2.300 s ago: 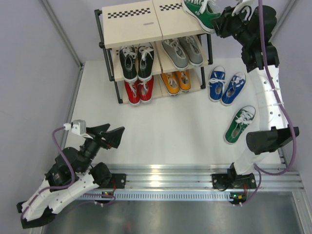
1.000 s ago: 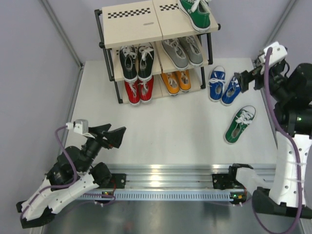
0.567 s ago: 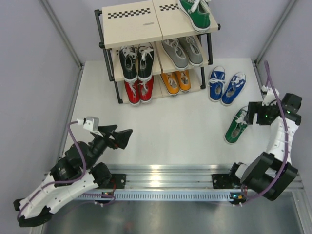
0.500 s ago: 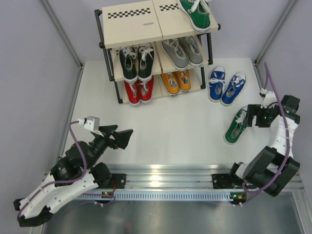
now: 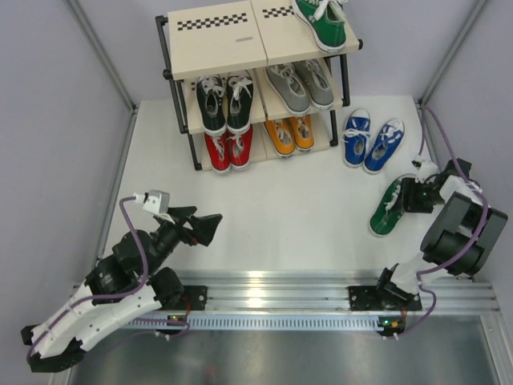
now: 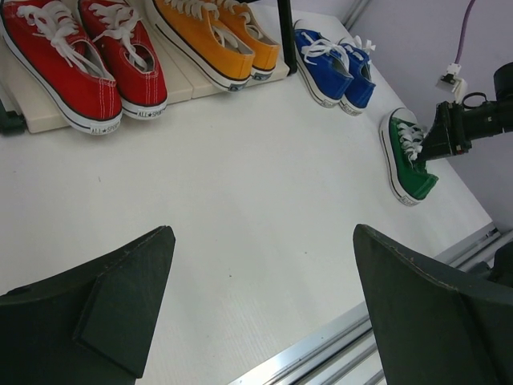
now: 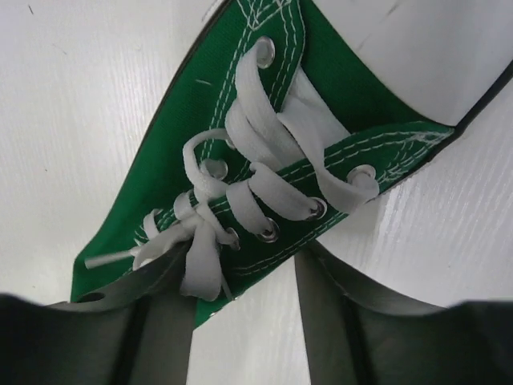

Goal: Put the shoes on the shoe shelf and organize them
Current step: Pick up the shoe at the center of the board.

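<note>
One green shoe (image 5: 390,207) (image 6: 405,156) (image 7: 240,120) lies on the white table at the right. My right gripper (image 5: 406,196) (image 7: 240,265) is down at its laced side, one finger under the laces and the other against the outer edge, both touching it. The other green shoe (image 5: 325,22) rests on top of the shoe shelf (image 5: 216,48). The blue pair (image 5: 373,140) (image 6: 333,60) stands on the table right of the shelf. My left gripper (image 5: 204,224) (image 6: 263,233) hovers open and empty at the near left.
The shelf holds a black pair (image 5: 224,100) and a grey pair (image 5: 300,84) on the middle tier, and a red pair (image 5: 228,148) (image 6: 84,64) and an orange pair (image 5: 290,134) (image 6: 216,40) on the bottom. A metal rail (image 5: 280,289) runs along the near edge.
My right arm left the green shoe on the shelf top, swung down to the green shoe on the table, and its jaws opened wider. The left gripper edged slightly right.
</note>
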You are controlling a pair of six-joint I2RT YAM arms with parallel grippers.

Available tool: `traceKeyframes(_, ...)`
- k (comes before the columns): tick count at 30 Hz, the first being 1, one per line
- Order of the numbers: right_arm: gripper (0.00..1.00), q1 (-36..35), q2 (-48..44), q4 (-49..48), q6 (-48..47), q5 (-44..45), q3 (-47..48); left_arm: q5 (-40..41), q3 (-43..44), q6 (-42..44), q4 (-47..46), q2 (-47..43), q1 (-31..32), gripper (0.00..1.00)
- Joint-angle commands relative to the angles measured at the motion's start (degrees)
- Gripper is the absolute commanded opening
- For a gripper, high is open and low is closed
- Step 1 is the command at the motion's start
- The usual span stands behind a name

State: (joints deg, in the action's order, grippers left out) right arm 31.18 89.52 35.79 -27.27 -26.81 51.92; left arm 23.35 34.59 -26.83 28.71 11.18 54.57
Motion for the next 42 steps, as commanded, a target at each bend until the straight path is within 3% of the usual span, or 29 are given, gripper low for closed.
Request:
traceKeyframes(1,0.45,-0.9,2.1,-7.6,-1.8,3.4,1.3,-0.8,-0.1,0.9,-0.8,0.9,-0.2,0.98)
traceKeyframes(3,0.24,-0.9,1.5,-7.1,-2.3,2.0,1.8,-1.0,-0.1,0.8,-0.8,0.9,-0.1,0.98)
traceKeyframes(5,0.12,-0.8,0.3,-5.5,-3.1,-0.6,2.2,-1.4,-0.1,0.8,-0.9,0.9,-0.1,0.98)
traceKeyframes(6,0.0,-0.9,-1.0,-4.9,-3.7,-1.6,2.6,-1.4,-0.2,0.4,-1.3,0.8,-0.1,0.98)
traceKeyframes(13,0.0,-2.3,-8.2,11.6,-18.6,-13.1,6.8,-5.0,-2.9,-5.6,-7.4,3.1,-0.1,0.98)
traceKeyframes(14,0.0,-3.0,-8.9,16.6,-20.4,-15.1,7.3,-5.8,-4.3,-6.6,-11.4,3.8,-0.1,0.98)
traceKeyframes(19,0.0,-10.4,-16.9,22.9,-24.5,-16.3,6.6,-10.3,-9.3,-13.6,-26.7,11.3,-0.1,0.98)
traceKeyframes(25,0.0,-26.9,-23.5,20.6,-17.6,-18.4,5.9,-14.2,-14.2,-20.5,-49.3,26.1,-0.1,0.97)
traceKeyframes(30,0.0,-40.5,-20.0,17.6,-11.1,-24.2,9.2,-17.1,-10.6,-23.1,-56.2,40.1,-0.1,0.98)
traceKeyframes(34,0.0,-46.6,-16.7,15.5,-7.5,-27.4,12.1,-17.0,-11.0,-24.8,-60.8,44.4,-0.1,0.98)
traceKeyframes(42,0.0,-51.0,-13.0,15.5,-6.9,-33.2,15.1,-14.0,-12.4,-25.0,-64.8,47.4,-0.1,0.98)
